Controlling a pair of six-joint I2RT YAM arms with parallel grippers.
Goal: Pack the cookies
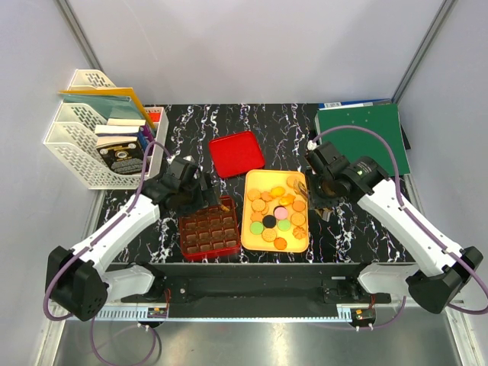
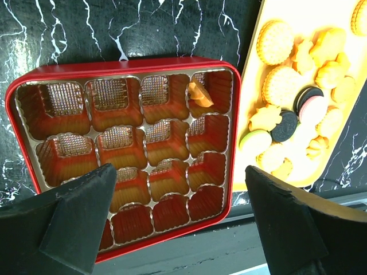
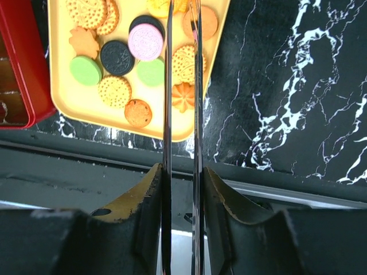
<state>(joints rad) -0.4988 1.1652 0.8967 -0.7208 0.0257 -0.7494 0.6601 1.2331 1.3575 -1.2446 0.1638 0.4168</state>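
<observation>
Cookies (image 1: 274, 217), mostly orange with a few green, pink and black, lie on a yellow tray (image 1: 252, 245). One orange cookie (image 2: 199, 94) sits in a far-right cell of the red grid box (image 2: 123, 64); the other cells I see are empty. My left gripper (image 2: 179, 172) is open and empty above the box's far edge. My right gripper (image 3: 182, 177) is shut on metal tongs (image 3: 167, 86), whose two blades reach over the tray's right side among the cookies (image 3: 145, 42). The tong tips are cut off in the right wrist view.
A red lid (image 1: 236, 152) lies behind the tray. A white file rack (image 1: 91, 130) stands at the far left. A green folder (image 1: 366, 137) lies at the far right. The red box (image 1: 207, 232) touches the tray's left side.
</observation>
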